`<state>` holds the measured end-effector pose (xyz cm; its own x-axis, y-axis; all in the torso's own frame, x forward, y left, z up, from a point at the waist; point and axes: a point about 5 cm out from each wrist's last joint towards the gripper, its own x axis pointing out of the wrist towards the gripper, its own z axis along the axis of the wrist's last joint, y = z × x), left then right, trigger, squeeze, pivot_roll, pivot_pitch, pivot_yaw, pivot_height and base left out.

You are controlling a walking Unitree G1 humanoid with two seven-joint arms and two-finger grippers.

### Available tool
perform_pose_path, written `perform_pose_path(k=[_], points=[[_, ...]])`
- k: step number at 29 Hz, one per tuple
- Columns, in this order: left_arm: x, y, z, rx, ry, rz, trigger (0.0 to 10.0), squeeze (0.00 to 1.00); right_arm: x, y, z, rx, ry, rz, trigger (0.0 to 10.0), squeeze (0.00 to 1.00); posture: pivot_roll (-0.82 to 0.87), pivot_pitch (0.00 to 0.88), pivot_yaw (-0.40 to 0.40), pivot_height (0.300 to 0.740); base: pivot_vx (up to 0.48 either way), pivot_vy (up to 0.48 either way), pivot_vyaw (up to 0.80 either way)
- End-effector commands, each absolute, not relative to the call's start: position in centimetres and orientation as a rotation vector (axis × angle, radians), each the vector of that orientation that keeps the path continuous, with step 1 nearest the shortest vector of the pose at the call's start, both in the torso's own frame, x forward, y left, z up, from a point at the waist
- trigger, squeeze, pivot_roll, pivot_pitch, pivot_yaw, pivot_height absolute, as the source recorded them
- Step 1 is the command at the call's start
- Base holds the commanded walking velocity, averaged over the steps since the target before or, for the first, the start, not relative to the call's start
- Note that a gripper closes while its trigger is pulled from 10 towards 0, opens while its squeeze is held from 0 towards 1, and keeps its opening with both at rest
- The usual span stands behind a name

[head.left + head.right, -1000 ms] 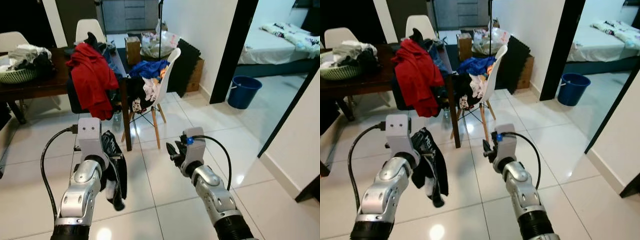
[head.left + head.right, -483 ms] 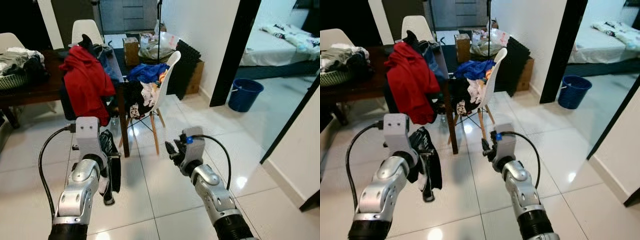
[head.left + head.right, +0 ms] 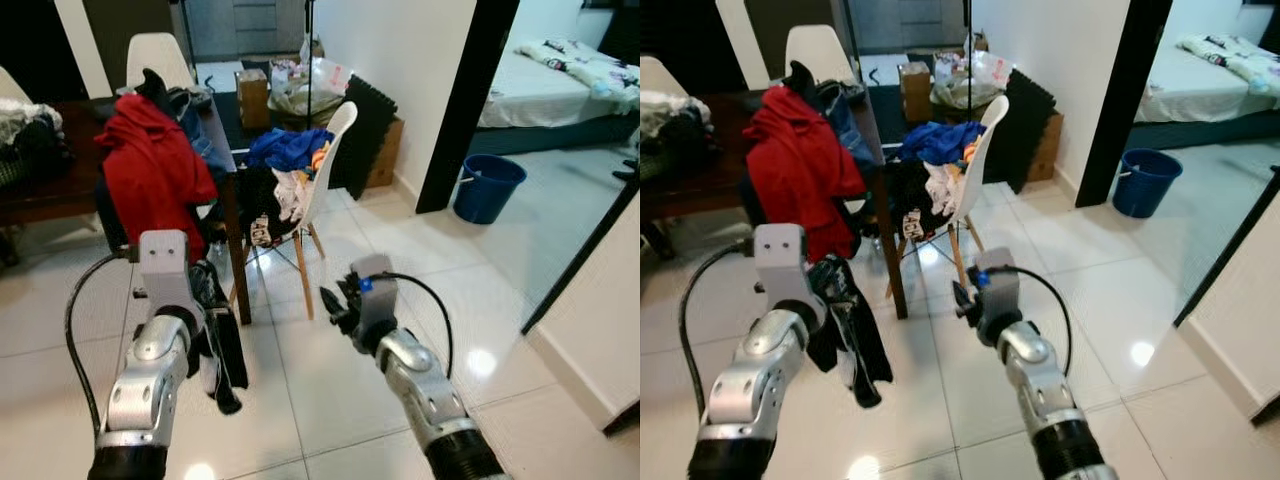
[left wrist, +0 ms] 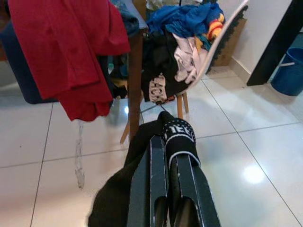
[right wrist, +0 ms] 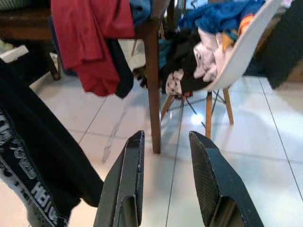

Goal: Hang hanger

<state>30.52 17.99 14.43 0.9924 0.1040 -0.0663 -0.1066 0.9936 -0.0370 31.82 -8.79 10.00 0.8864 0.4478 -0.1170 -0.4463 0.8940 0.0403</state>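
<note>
Carrying calls for steadiness past the dark surface (image 3: 60,185) draped with a red garment (image 3: 150,165) and the white chair (image 3: 325,150) heaped with clothes. No rail visible yet; worth finding one before lifting. Black garment (image 3: 222,345) hanging beside the left gripper (image 4: 166,163), fingers clamped nearly together on its cloth, presumably over the hanger, itself not made out. Best kept clear of the floor tiles. Right gripper (image 5: 165,158) held forward, fingers parted and empty, ready to help.
</note>
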Motion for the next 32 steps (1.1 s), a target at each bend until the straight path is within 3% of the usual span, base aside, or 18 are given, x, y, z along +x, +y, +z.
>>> perform_pose_path(k=[1, 14, 23, 32], points=[[30.37, 17.99, 14.27, -0.055, 0.074, 0.107, 10.0, 0.00, 31.70, -8.28, 9.98, 0.005, 0.121, 0.484, 10.0, 0.00, 0.09, 0.000, -0.026, 0.740, 0.341, 0.000, 0.00], [30.30, 18.17, 14.34, -0.059, 0.074, 0.115, 10.0, 0.00, 31.64, -7.83, 10.11, -0.017, 0.114, 0.519, 10.0, 0.00, 0.09, 0.000, -0.031, 0.740, 0.342, 0.000, 0.00], [30.27, 18.15, 14.29, -0.061, 0.077, 0.116, 10.0, 0.00, 31.73, -7.87, 10.24, -0.032, 0.103, 0.515, 10.0, 0.00, 0.09, 0.000, -0.034, 0.740, 0.342, 0.000, 0.67], [30.29, 18.11, 14.26, -0.063, 0.077, 0.116, 10.0, 0.00, 31.73, -7.98, 10.18, -0.012, 0.109, 0.517, 10.0, 0.00, 0.09, 0.000, -0.035, 0.740, 0.343, 0.000, 0.00]])
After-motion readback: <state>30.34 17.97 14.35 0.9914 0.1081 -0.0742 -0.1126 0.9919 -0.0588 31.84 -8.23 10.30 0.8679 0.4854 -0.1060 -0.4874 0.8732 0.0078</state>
